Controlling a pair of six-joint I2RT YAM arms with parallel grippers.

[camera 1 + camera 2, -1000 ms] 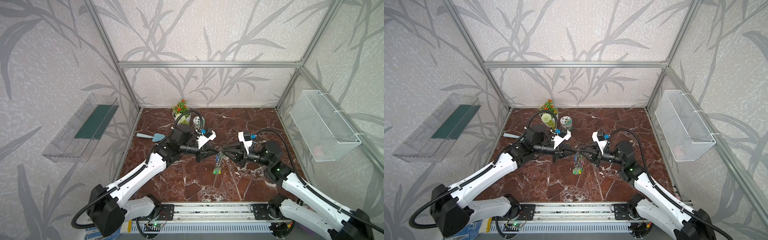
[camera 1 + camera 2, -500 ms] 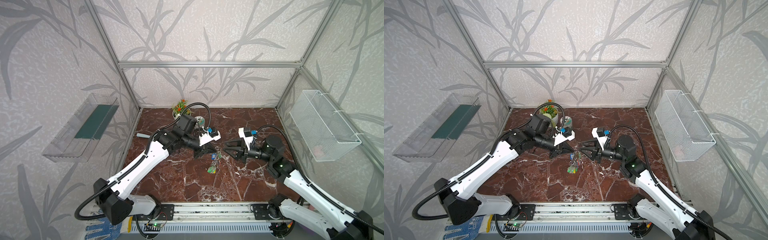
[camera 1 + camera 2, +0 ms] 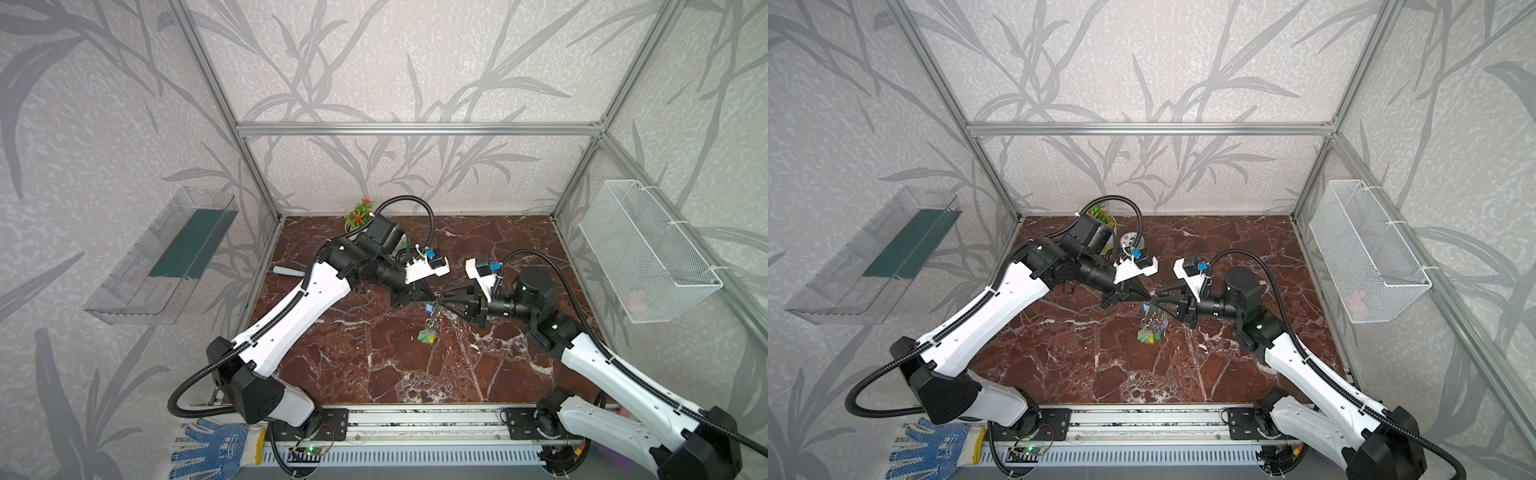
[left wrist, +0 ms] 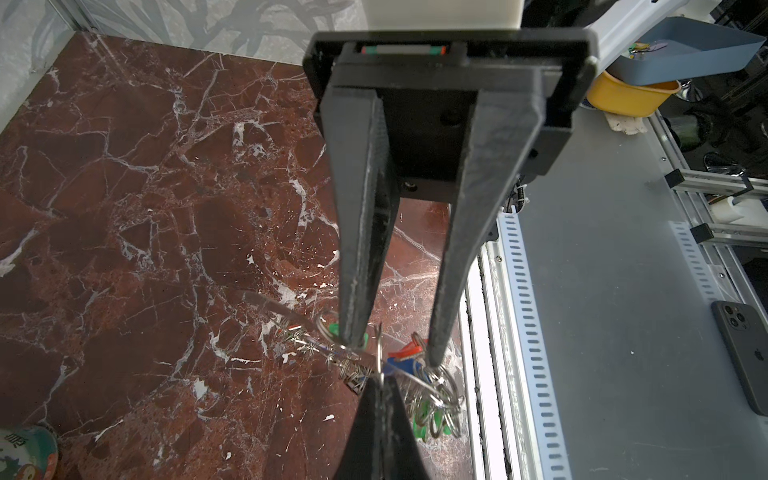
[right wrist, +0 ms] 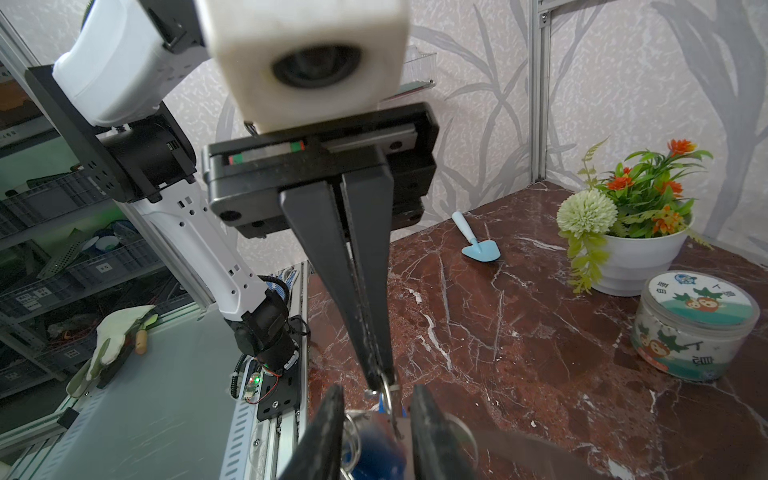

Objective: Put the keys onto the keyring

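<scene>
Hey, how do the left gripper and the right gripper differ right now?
The left gripper is shut, pinching a split ring; the right gripper is open. The left gripper's fingers press together, while the right gripper's straddle the keys. Both meet over the tabletop.

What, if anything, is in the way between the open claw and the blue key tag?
Nothing visible. The right gripper's open jaws flank the blue key tag, which dangles by its split ring from the shut left gripper. Only other tags, keys and rings of the same bunch crowd close by.
</scene>
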